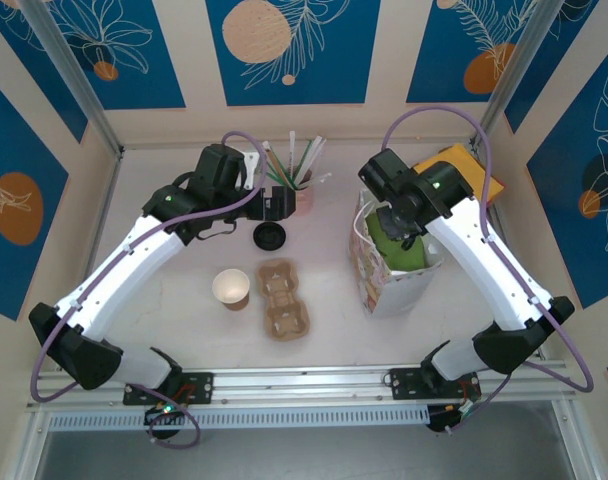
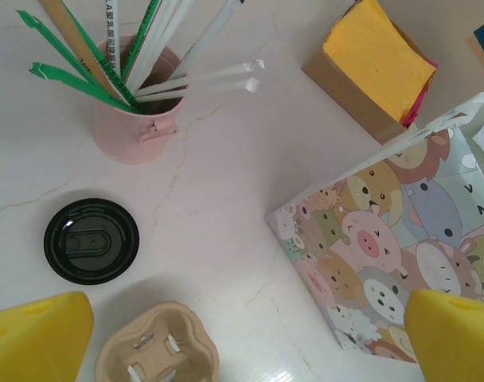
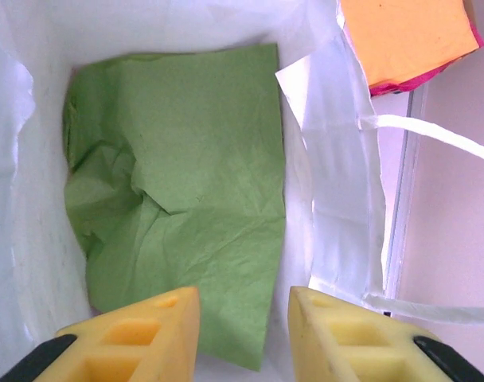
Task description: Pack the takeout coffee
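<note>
Currently both grippers are empty and the coffee sits unpacked on the table.
I see the left gripper (image 2: 242, 346) with jaws wide apart near the loose black lid (image 2: 91, 240) and the pink straw holder (image 2: 138, 119). The right gripper (image 3: 243, 330) has its jaws apart above the cartoon bag (image 1: 389, 285), over green paper (image 3: 186, 183). The lidless paper cup (image 1: 231, 288) stands just left of the cup tray (image 1: 282, 298).

Glossy black plastic lid (image 2: 91, 240); crumpled matt green paper (image 3: 178, 215).
</note>
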